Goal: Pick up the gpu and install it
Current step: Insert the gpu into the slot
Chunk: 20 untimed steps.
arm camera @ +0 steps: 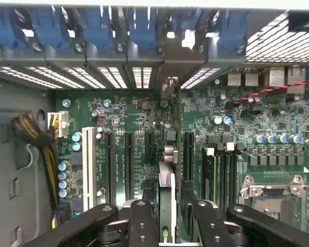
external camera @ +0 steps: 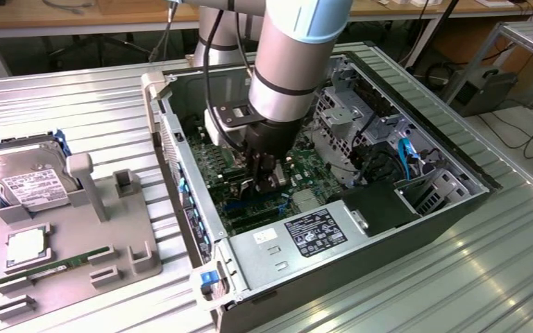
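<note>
A silver hard drive (external camera: 28, 182) and green RAM stick (external camera: 58, 268) sit on the grey tray (external camera: 123, 236).

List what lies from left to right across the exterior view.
Hard drive → grey parts tray → open computer case → gripper over the motherboard → power supply → drive cage.

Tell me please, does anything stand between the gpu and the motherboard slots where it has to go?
Nothing visible does. In the wrist view the gpu stands on edge at the gripper, directly over the motherboard among its expansion slots. Whether it is already seated, I cannot tell.
</note>
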Tool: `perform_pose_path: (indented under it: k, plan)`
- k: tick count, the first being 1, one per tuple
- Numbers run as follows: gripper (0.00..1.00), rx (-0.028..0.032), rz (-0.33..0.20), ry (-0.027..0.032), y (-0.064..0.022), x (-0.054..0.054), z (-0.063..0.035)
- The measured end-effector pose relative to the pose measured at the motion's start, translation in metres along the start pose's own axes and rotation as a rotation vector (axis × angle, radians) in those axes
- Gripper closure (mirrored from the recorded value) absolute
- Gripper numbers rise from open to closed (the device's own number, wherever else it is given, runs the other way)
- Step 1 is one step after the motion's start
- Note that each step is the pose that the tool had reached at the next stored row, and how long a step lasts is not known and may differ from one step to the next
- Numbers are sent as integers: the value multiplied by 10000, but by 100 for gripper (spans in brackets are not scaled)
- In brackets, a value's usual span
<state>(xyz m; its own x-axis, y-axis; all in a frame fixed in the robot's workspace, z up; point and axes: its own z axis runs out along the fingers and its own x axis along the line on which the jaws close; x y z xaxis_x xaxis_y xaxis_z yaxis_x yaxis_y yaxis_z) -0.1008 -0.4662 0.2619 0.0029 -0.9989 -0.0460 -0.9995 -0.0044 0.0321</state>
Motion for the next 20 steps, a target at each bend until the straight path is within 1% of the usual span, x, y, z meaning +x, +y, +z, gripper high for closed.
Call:
perform_pose_path:
  k: [1, 2, 4, 5, 6, 7, 8, 9, 10, 11, 14, 15, 20]
  plan:
    - [66, 0, 1, 2, 2, -6, -58]
    - [66, 0, 3, 1, 4, -17, -92]
    - [66, 0, 2, 9, 4, -42, -113]
    - [67, -1, 2, 34, 5, -78, -126]
    - [74, 0, 3, 40, 5, -89, -137]
    - [74, -2, 3, 50, 6, -94, -152]
    - [81, -2, 2, 53, 6, -98, -177]
    - [81, -1, 2, 54, 6, -100, -187]
    - [87, -1, 3, 54, 7, -101, -190]
    - [89, 1, 4, 52, 12, -102, -189]
    - [89, 2, 4, 54, 78, -105, -176]
    - [89, 5, 3, 55, 88, -108, -164]
    - [89, 10, -3, 59, 93, -111, -132]
